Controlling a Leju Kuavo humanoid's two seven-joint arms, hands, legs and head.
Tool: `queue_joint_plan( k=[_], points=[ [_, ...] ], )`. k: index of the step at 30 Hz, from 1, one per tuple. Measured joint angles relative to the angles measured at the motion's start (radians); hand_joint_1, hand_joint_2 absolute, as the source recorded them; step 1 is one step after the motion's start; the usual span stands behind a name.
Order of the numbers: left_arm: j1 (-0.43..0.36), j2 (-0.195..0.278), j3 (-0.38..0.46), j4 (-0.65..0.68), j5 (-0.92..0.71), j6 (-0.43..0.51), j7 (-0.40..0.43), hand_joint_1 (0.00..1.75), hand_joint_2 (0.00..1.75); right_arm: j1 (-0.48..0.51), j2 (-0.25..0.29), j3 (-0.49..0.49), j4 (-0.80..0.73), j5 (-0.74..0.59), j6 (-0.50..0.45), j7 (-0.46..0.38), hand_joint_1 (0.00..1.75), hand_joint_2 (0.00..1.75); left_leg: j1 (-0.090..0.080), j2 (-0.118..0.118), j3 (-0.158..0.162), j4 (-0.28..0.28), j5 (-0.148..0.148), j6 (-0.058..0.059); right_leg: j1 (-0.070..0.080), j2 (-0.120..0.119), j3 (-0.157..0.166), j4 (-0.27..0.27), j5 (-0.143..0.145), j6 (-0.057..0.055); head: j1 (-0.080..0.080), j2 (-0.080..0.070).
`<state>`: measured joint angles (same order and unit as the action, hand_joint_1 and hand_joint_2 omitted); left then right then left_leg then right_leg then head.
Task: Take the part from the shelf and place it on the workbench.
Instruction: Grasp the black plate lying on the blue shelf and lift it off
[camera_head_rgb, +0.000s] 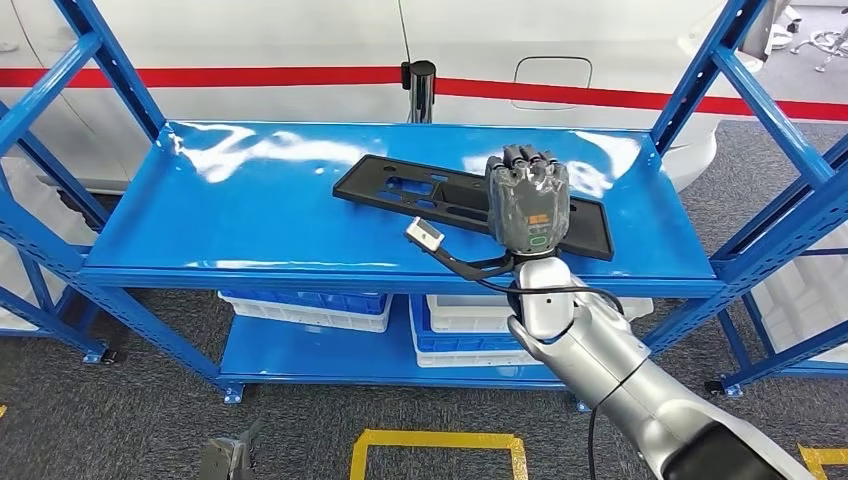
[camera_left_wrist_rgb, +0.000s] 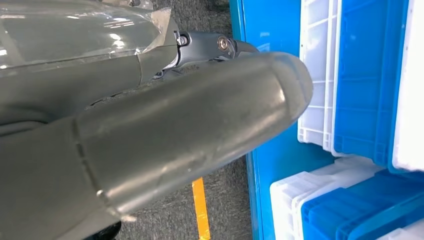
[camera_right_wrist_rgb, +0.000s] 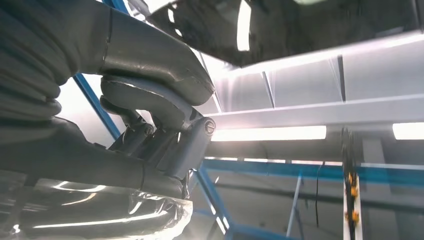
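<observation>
I am at the pick-up step: the part (camera_head_rgb: 470, 205), a long flat black plastic panel with cut-outs, lies on the top level of the blue shelf (camera_head_rgb: 200, 220), right of the middle and angled across it, and it has not been lifted. My right hand (camera_head_rgb: 527, 200) is over the right portion of the panel, back of the hand toward the head camera, fingers pointing away toward the white vehicle body (camera_head_rgb: 250, 40) behind the shelf. From above the fingers look curled down at their tips, but I cannot tell whether they are wrapped round the panel's far edge or merely resting on it; the right wrist view is upturned toward the ceiling lights and does not settle it. So I judge this as reaching or just closing, not a confirmed hold.

The small white wrist camera on its black bracket sits just beside the wrist, near the shelf's front edge.

My left hand (camera_left_wrist_rgb: 150, 130) hangs low beside the lower shelf, near the blue and white bins (camera_left_wrist_rgb: 360, 90); nothing is visible in it, though I cannot tell how its fingers lie.

Next I would need a firm grip on the panel, then a level lift clear of the shelf uprights, since a long thin piece may tilt or catch.
</observation>
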<state>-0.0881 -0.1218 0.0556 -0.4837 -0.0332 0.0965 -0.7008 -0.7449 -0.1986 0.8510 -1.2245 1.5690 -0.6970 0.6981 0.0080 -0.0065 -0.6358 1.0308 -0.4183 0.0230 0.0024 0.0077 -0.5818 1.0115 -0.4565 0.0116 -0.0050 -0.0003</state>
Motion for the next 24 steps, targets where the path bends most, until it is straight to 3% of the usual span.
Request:
queue_joint_plan(
  k=[6, 7, 10, 11, 14, 18, 24],
  points=[
    [0.0, -0.008, -0.002, 0.0, 0.0, 0.0, 0.0, 0.0, 0.0, 0.011, -0.055, -0.004, -0.094, 0.0, 0.0, 0.0, 1.75, 1.75, 0.001, 0.001, 0.0, 0.0, 0.0, 0.0, 0.0, 0.001, -0.001, 0.0, 0.0, 0.0, 0.0, 0.0],
    [0.0, -0.009, -0.003, 0.0, -0.001, 0.0, 0.0, 0.0, 0.0, 0.018, -0.063, -0.008, -0.111, 0.0, 0.0, 0.0, 1.65, 1.75, 0.001, 0.001, 0.0, 0.0, 0.0, 0.0, 0.0, 0.0, -0.001, 0.0, 0.0, 0.0, 0.0, 0.0],
    [0.001, -0.015, -0.01, 0.0, -0.001, -0.002, 0.0, 0.0, 0.0, 0.046, -0.091, -0.028, -0.164, 0.0, 0.0, -0.005, 0.34, 1.75, 0.002, 0.001, 0.0, 0.0, -0.001, 0.0, 0.001, 0.0, -0.001, 0.0, -0.001, 0.0, 0.0, 0.0],
    [0.001, -0.016, -0.013, 0.0, -0.002, -0.004, 0.0, 0.0, 0.0, 0.066, -0.099, -0.04, -0.182, 0.0, 0.0, -0.016, 0.0, 1.75, 0.002, 0.001, 0.0, 0.0, -0.001, -0.001, 0.001, 0.0, 0.0, 0.0, -0.001, 0.0, 0.0, 0.0],
    [0.002, -0.019, -0.023, 0.0, 0.005, -0.01, 0.0, 0.0, 0.0, 0.169, -0.087, -0.104, -0.222, -0.001, 0.001, -0.135, 0.0, 1.75, 0.002, -0.001, 0.0, 0.0, -0.003, -0.002, 0.002, 0.0, 0.001, 0.0, -0.003, 0.002, 0.0, 0.0],
    [0.0, -0.025, -0.049, 0.0, 0.009, -0.014, 0.0, 0.0, 0.0, 0.329, 0.031, -0.243, -0.224, -0.014, 0.018, -0.336, 0.0, 1.75, 0.002, -0.001, 0.0, 0.0, -0.004, -0.003, 0.001, -0.001, 0.0, 0.0, -0.004, 0.002, 0.0, 0.0],
    [0.0, -0.036, -0.09, 0.0, 0.001, -0.029, 0.0, 0.0, 0.0, 0.468, 0.117, -0.39, -0.226, -0.116, 0.09, -0.442, 0.0, 1.75, 0.002, -0.002, 0.0, -0.001, -0.004, -0.003, 0.001, -0.003, 0.0, 0.0, -0.006, 0.0, 0.0, 0.0]
  ],
)
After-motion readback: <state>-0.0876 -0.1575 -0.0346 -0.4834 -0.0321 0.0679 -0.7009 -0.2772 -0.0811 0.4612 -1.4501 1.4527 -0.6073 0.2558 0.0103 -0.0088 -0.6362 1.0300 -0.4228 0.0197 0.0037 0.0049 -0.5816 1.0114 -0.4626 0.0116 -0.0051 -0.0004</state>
